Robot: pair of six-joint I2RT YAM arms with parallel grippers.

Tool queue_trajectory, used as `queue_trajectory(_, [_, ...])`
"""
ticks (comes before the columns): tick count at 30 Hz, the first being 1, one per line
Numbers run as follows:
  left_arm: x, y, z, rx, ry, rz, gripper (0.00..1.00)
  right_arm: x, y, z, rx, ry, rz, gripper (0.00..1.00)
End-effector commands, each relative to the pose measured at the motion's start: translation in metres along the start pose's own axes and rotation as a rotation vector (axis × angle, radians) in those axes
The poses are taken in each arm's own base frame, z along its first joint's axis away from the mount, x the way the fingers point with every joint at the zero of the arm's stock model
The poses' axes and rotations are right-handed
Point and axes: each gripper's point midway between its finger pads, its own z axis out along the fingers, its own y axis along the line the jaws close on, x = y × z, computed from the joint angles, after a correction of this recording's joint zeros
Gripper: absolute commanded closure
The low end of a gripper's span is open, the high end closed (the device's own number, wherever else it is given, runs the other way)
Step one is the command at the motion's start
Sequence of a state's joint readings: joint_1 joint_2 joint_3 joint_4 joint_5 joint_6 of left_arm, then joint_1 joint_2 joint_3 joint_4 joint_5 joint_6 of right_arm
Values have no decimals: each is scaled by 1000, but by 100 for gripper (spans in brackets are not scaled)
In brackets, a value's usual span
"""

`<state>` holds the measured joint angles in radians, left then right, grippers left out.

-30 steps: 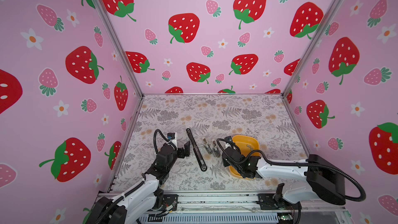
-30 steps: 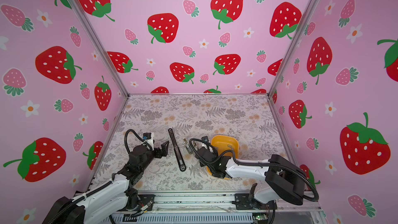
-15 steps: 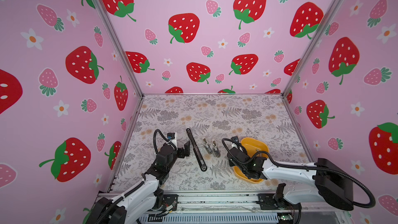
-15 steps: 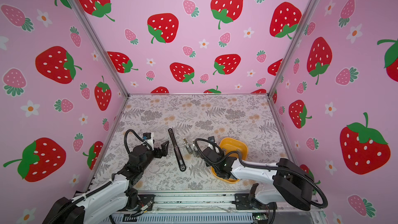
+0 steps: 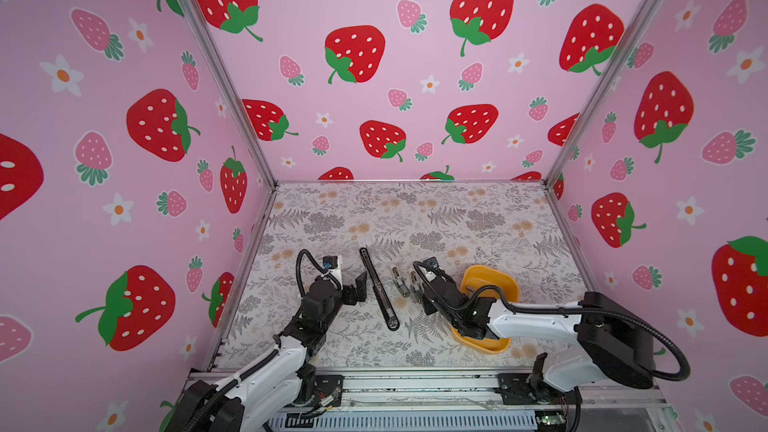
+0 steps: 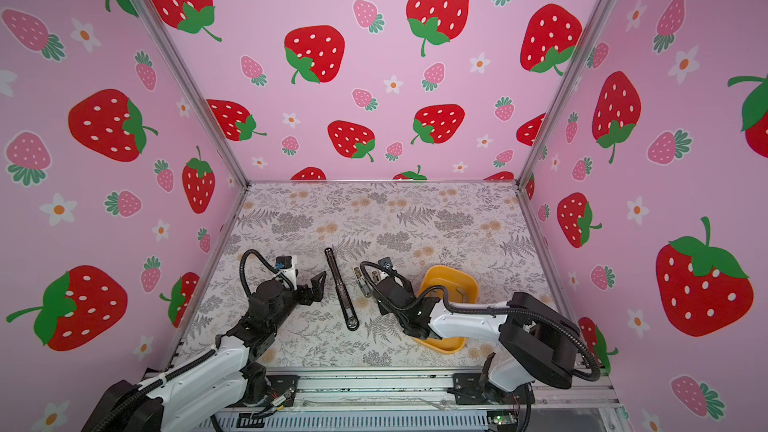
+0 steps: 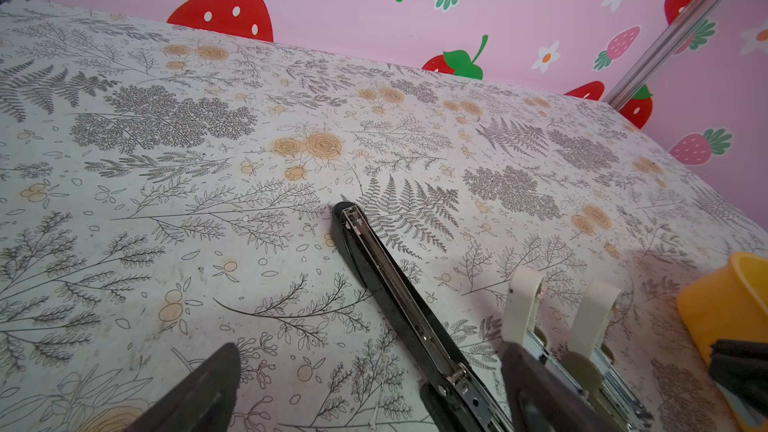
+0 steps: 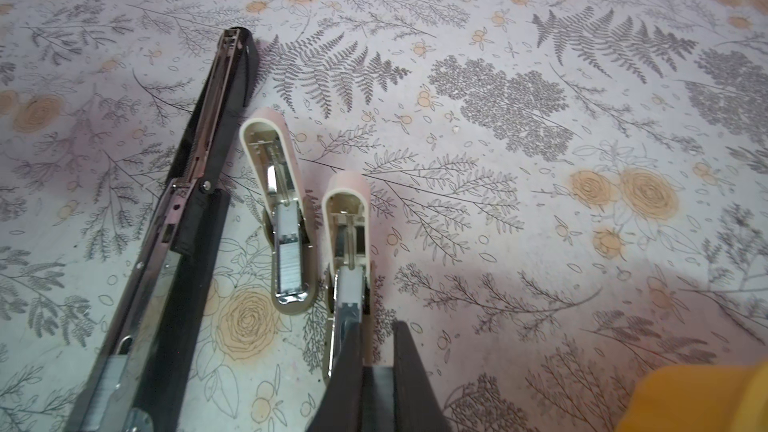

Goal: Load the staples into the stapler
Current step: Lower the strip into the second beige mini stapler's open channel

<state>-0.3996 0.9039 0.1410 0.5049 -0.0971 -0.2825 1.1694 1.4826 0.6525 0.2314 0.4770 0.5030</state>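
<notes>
Evidently the right gripper [image 8: 377,328], fingers nearly together with a grey staple strip pinched between them, has shifted from the yellow plastic tray [image 5: 490,271] to the open cream plastic stapler [image 8: 347,197], beside a cream twin stapler [image 8: 270,135] holding a grey ribbed staple strip [image 8: 288,257]; left gripper [image 5: 356,289] idles spread; loading likely imminent.

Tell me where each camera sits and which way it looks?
Top views: high at the front, looking down across the table; left arm, right arm show.
Left wrist: on the left arm, low, facing the black stapler past the left gripper.
Right wrist: on the right arm, facing two small pale staplers past the right gripper.
Shared: both wrist views show the black stapler and yellow tray.
</notes>
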Motion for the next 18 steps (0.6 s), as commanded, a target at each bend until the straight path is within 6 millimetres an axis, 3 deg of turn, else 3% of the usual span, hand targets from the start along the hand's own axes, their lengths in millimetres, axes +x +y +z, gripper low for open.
queue_trajectory(1, [-18, -3, 0, -2, -50, 9, 1, -23, 21, 2, -91, -93, -11, 86])
queue_trajectory(18, [-18, -3, 1, -1, -48, 11, 1, -6, 22, 19, -128, -101, -7, 86])
